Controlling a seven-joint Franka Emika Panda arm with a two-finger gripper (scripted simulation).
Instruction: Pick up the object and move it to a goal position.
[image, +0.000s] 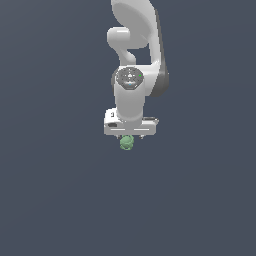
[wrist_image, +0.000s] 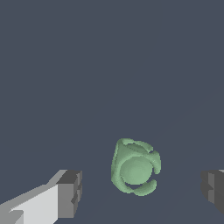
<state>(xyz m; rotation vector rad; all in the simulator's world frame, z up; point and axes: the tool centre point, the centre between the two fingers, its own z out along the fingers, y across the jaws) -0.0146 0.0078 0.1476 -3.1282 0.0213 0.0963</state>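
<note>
The object (image: 126, 143) is a small pale green, lumpy ball on the dark grey floor, showing just below the white gripper bar in the exterior view. In the wrist view the object (wrist_image: 134, 167) lies between the two grey fingertips (wrist_image: 70, 194), closer to the middle than to either pad, with clear gaps on both sides. My gripper (wrist_image: 142, 190) is open and touches nothing. In the exterior view my gripper (image: 129, 136) hangs straight down over the object and its fingers are mostly hidden by the hand.
The white arm (image: 135, 45) rises behind the hand toward the top of the exterior view. A plain dark grey floor (image: 60, 190) lies all around.
</note>
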